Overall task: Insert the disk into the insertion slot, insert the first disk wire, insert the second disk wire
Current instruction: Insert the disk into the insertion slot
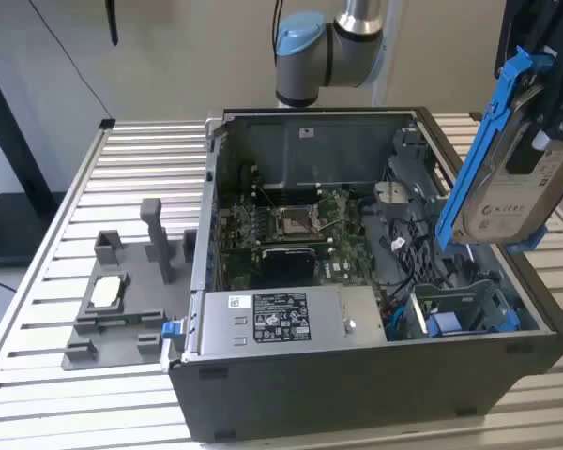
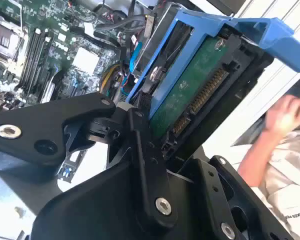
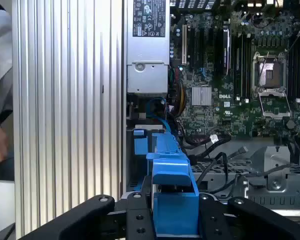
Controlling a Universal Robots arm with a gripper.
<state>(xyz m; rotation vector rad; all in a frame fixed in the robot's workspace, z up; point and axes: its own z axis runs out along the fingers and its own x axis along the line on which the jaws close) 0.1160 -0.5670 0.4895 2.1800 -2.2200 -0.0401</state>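
While clamped in the tool (image 3: 172, 216), blue-framed silver disk (image 1: 502, 202) hangs tilted, above boxy sheet-metal insertion slot (image 1: 464, 309)

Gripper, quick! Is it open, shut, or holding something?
Gripper: shut on the disk, holding it tilted above the open computer case.

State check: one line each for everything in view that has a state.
disk: held in the air above the case, tilted, not inserted.
end effector: shut on the disk.
insertion slot: no disk in it.
computer case: side open, inside exposed.
processor socket: bare, no cooler on it.
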